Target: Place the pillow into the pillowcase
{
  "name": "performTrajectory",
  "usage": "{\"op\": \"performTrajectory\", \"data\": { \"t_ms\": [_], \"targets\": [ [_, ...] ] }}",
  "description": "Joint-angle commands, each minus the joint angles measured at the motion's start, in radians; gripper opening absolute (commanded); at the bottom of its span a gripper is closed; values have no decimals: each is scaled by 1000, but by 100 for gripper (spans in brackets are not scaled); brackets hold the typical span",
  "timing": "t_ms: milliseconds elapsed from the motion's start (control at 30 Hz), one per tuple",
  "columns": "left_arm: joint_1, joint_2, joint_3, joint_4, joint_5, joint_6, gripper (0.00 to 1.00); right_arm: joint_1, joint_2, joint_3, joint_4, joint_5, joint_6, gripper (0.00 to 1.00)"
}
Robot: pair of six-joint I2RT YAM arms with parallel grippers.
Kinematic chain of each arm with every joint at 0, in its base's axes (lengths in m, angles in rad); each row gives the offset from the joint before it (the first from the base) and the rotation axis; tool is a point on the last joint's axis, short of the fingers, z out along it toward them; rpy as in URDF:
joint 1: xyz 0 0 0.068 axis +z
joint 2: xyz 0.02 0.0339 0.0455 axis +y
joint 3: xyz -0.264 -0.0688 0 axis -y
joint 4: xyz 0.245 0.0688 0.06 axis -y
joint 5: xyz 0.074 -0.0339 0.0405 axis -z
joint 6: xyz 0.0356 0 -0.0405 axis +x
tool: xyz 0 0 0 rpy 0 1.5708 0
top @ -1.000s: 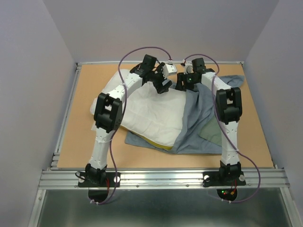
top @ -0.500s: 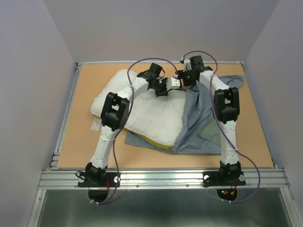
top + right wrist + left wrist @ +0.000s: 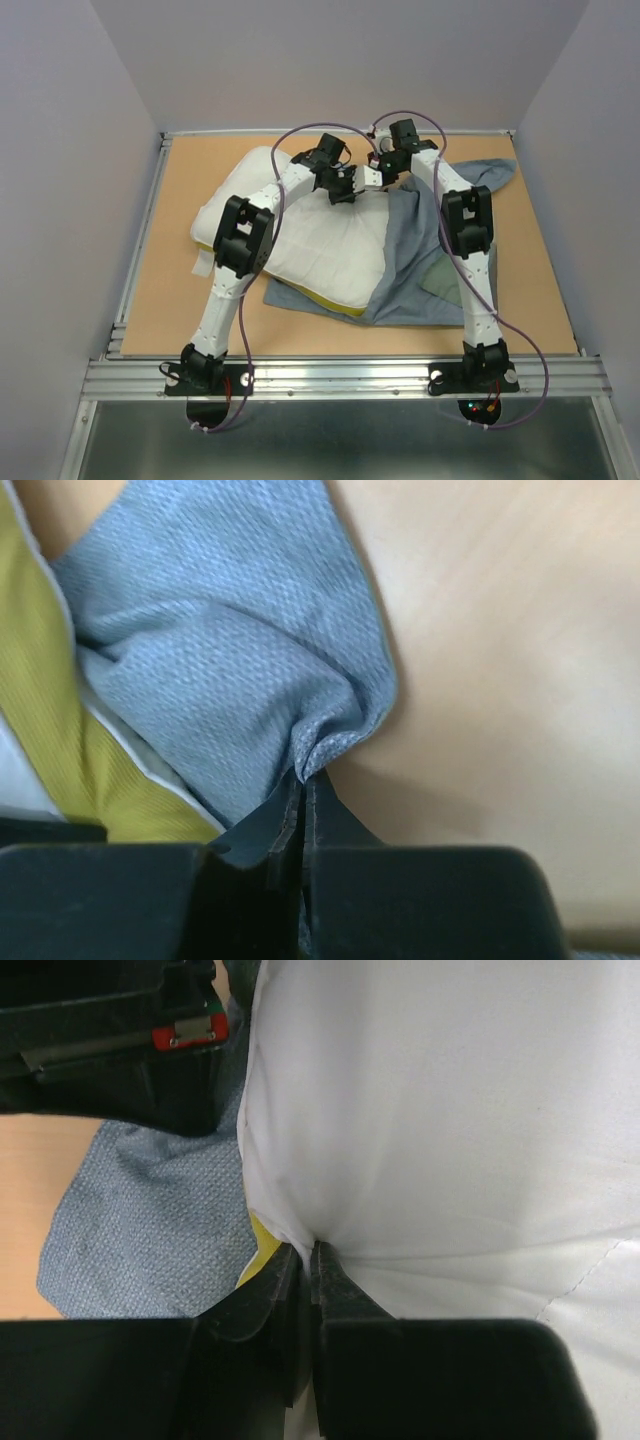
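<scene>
Your left gripper (image 3: 305, 1257) is pinched almost shut on a fold of the white pillow (image 3: 320, 235) at its far right edge, with a sliver of yellow band (image 3: 257, 1250) showing right beside the fingertips. Your right gripper (image 3: 302, 780) is clamped fully closed on a bunched hem of the pillowcase (image 3: 425, 240), grey-blue side up, with bare table (image 3: 500, 680) just past that hem. From above, the two grippers sit almost touching, mid-table near the far edge. The pillow lies diagonally, left of centre, and its near edge overlaps the pillowcase. The pillowcase spreads right and pokes out under the pillow's near corner. You have open table to the left, a narrow strip along the far edge, and room on the right.
</scene>
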Motion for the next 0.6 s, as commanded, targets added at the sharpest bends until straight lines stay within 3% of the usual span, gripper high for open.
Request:
{"op": "performTrajectory", "data": {
  "t_ms": [0,100,300,567],
  "targets": [
    [-35,-107,-63,-44,30,11,0,19,23,149,-38,-164,121,1],
    [-49,-155,-99,0,58,-21,0,32,3,210,12,-257,267,0],
    [-61,-208,-119,63,130,-95,0,84,-55,119,166,-337,458,1],
    [-61,-363,-303,277,129,-222,0,105,-24,134,402,-328,752,1]
  ]
}}
